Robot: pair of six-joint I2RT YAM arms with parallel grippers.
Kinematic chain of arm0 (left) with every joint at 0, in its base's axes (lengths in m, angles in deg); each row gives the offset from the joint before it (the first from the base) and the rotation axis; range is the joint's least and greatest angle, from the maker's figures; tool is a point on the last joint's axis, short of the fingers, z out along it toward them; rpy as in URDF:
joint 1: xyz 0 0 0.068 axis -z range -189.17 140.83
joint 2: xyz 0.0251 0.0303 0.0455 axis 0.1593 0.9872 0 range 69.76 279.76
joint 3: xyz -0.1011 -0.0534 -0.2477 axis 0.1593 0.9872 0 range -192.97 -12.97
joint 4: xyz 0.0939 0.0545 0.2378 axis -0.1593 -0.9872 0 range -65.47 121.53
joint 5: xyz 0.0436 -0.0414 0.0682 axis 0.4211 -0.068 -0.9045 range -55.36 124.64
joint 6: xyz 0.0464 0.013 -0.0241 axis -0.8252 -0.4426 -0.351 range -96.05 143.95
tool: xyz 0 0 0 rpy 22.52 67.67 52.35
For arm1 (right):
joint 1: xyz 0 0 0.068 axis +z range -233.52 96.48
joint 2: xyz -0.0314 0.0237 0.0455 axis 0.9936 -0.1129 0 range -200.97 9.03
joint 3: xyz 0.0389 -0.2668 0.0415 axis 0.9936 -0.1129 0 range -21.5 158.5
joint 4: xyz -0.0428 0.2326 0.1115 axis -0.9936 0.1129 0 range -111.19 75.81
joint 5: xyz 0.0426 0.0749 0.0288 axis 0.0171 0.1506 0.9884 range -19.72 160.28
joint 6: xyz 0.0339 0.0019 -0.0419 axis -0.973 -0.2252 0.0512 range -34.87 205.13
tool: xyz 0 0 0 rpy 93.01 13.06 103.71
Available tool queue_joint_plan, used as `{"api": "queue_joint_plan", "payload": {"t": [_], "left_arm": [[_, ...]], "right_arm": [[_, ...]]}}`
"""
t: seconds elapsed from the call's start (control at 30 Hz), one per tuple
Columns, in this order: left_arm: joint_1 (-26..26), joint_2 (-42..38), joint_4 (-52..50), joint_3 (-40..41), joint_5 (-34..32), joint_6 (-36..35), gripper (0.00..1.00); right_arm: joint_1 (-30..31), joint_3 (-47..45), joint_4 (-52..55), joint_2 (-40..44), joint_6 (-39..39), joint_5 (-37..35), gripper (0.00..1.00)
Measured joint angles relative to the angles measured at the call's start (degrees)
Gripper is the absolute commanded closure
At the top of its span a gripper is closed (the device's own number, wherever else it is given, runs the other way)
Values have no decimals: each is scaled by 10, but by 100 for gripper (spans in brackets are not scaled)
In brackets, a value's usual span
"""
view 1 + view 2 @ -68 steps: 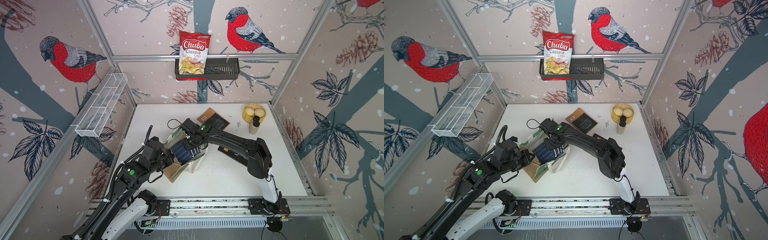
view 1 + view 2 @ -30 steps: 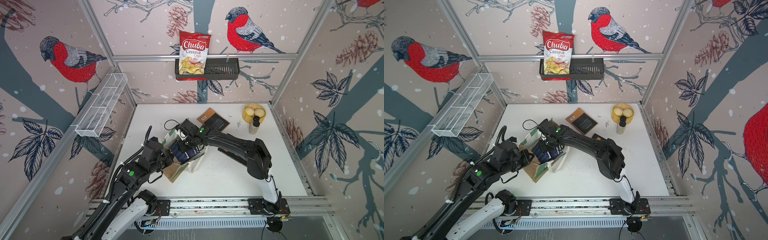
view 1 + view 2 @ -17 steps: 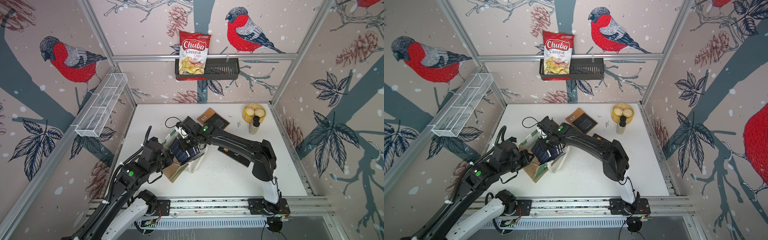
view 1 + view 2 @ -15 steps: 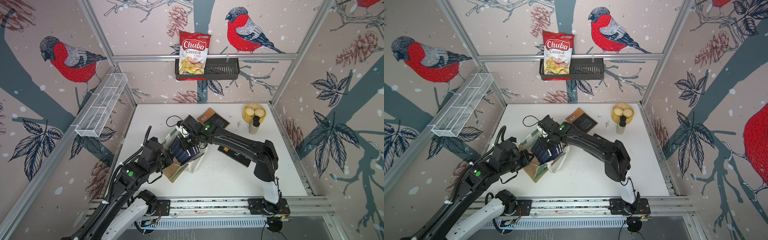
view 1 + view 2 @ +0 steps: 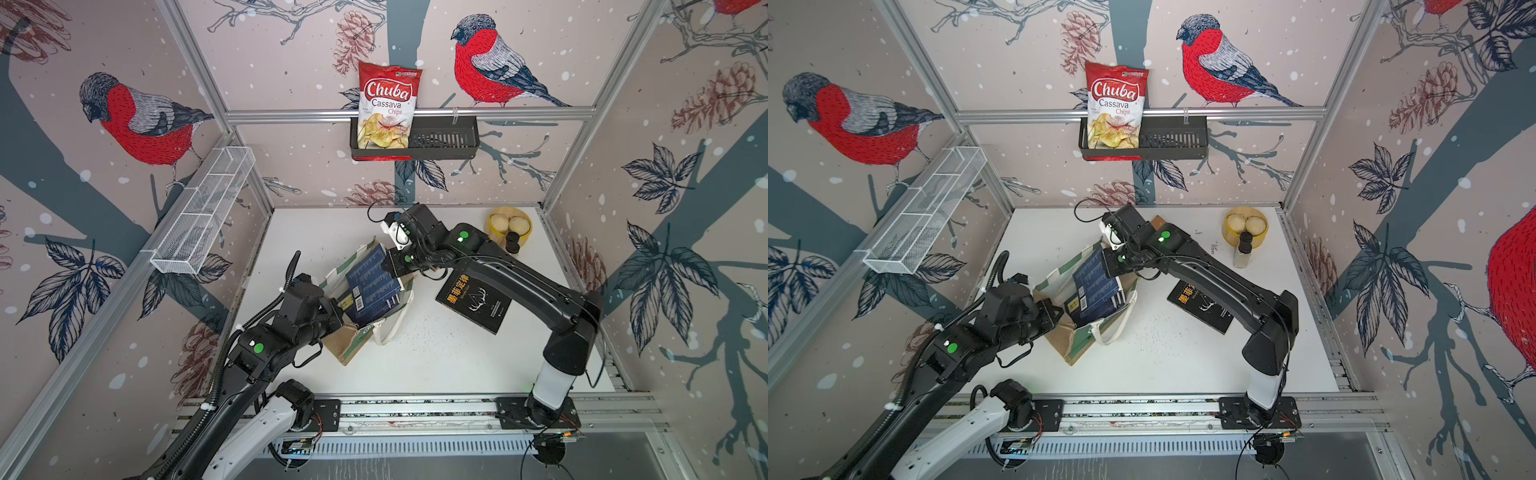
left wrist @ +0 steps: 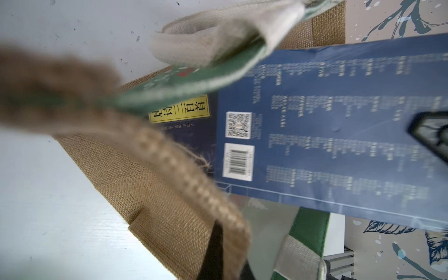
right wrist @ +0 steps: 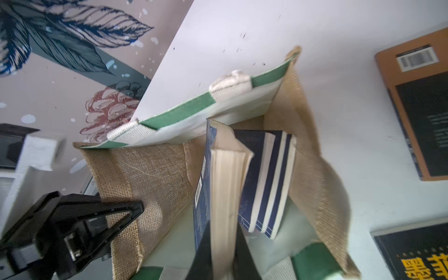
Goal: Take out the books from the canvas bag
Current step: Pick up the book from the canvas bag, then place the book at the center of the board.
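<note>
Laid out: black gold-lettered paperback (image 5: 473,297), brown-black paperback (image 7: 424,121). A navy paperback (image 5: 374,286) is gripped half-out by the right claw (image 5: 392,266); the tan jute tote (image 5: 351,347) is pinched by the left claw (image 5: 337,309); navy volumes (image 7: 266,179) are left inside.

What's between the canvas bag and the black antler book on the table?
Between canvas bag and black antler book: only bare, speckled tabletop, in both top views.
</note>
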Motion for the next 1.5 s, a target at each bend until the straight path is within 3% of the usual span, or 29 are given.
{"api": "queue_joint_plan", "payload": {"t": [0.4, 0.63, 0.8, 0.97, 1.2, 1.5], "left_arm": [[-4, -17, -24, -4, -15, 2, 100], [-4, -33, -23, 7, -16, 13, 100], [-4, -45, -23, 16, -16, 29, 100], [-4, -47, -23, 18, -16, 36, 100], [-4, -55, -20, 26, -12, 50, 100], [-4, -46, -7, 37, -3, 56, 100]], "right_arm": [[-104, -38, 0, 118, -40, 11, 98], [-212, -157, -78, 218, -87, 39, 98], [-271, -220, -152, 236, -123, 60, 98], [-297, -250, -235, 193, -145, 84, 98], [-301, -217, -320, 45, -160, 98, 98], [-242, -132, -397, -169, -173, 85, 99]]}}
